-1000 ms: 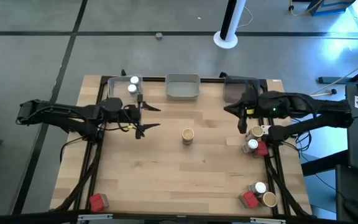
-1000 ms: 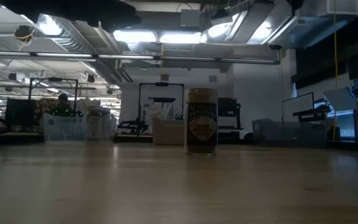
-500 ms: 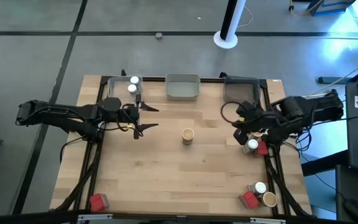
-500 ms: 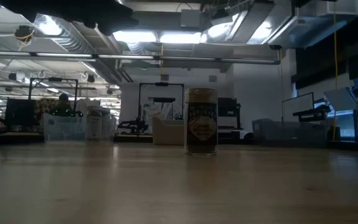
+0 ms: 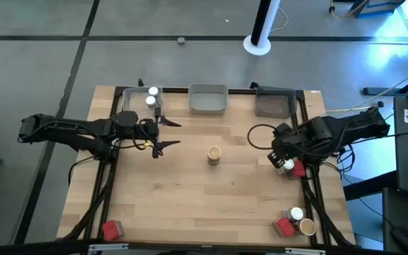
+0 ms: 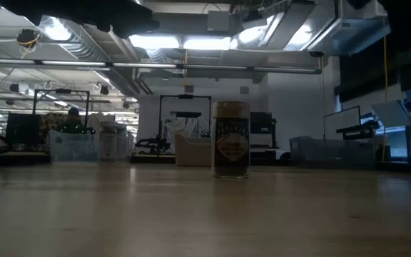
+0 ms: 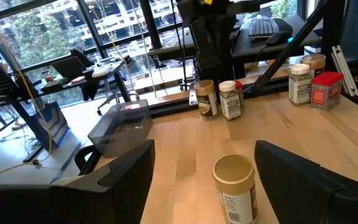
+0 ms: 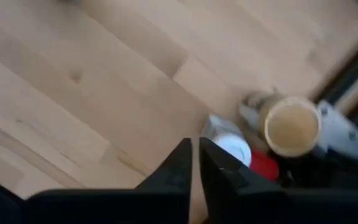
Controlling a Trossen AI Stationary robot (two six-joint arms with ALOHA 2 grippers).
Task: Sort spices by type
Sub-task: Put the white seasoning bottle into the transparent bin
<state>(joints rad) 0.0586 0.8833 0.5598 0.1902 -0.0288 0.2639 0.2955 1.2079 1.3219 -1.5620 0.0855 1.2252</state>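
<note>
The left gripper (image 5: 167, 132) hangs over the table's left side, jaws wide and empty; a brown jar (image 5: 214, 154) stands ahead of them, apart. The right gripper (image 8: 194, 163) has jaws nearly closed on nothing, just above a white-capped jar (image 8: 232, 141), a tan-lidded jar (image 8: 289, 126) and a red packet (image 8: 265, 166).

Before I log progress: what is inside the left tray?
Left tray holds two white-capped jars. Nothing else shows in it, though its near part sits partly under the left pincer.
</note>
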